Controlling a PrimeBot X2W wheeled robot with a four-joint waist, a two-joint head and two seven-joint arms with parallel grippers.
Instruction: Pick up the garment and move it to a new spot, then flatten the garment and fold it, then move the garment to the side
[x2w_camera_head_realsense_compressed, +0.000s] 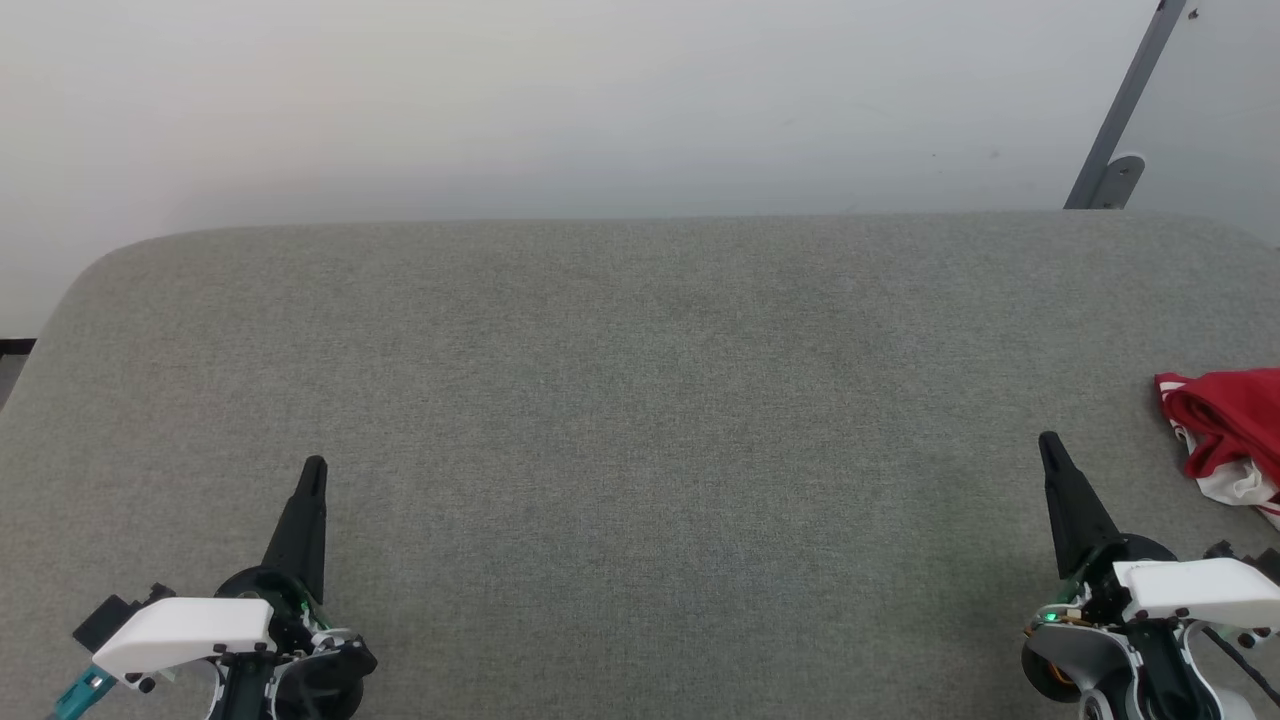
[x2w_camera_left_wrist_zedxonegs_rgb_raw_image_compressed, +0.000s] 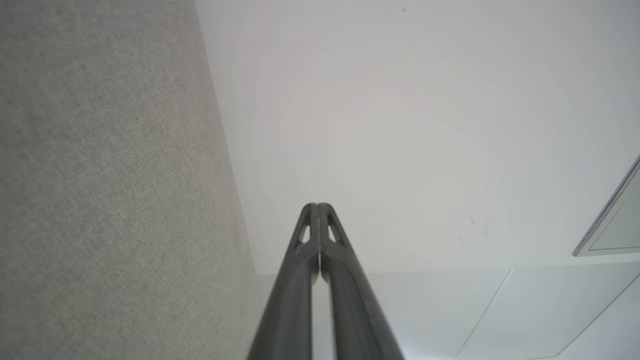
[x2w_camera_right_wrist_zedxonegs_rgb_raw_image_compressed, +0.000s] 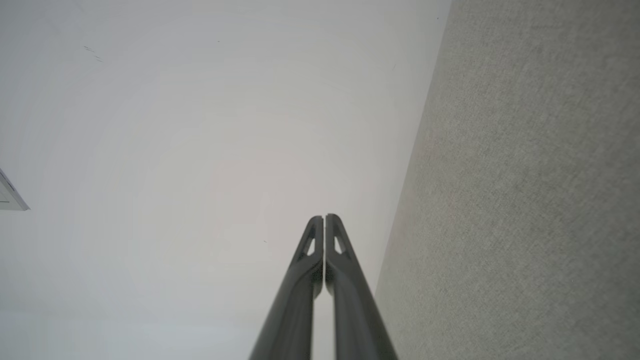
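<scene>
My L gripper (x2w_camera_head_realsense_compressed: 314, 468) hung over the table's (x2w_camera_head_realsense_compressed: 640, 380) near-left part, fingers pressed together w/ nothing between them, tip aimed at the table's far edge. R gripper (x2w_camera_head_realsense_compressed: 1048, 442) was over the table's near-right part, also closed tight & empty, pointing toward the far edge too.

The shirt (x2w_camera_head_realsense_compressed: 1222, 418) lay bunched at the table's right edge: red cloth w/ white bits and some striped trim, partly cut off by the pic's edge. It was near my R gripper but apart from it, and neither gripper was touching it. I couldn't make out any lettering.

On the L wrist cam my fingers (x2w_camera_left_wrist_zedxonegs_rgb_raw_image_compressed: 295, 280) met at the tips, w/ grey table fabric on one side and white wall (x2w_camera_left_wrist_zedxonegs_rgb_raw_image_compressed: 425, 125) past the table's edge. The R wrist cam showed the same for the R gripper (x2w_camera_right_wrist_zedxonegs_rgb_raw_image_compressed: 324, 218).
</scene>
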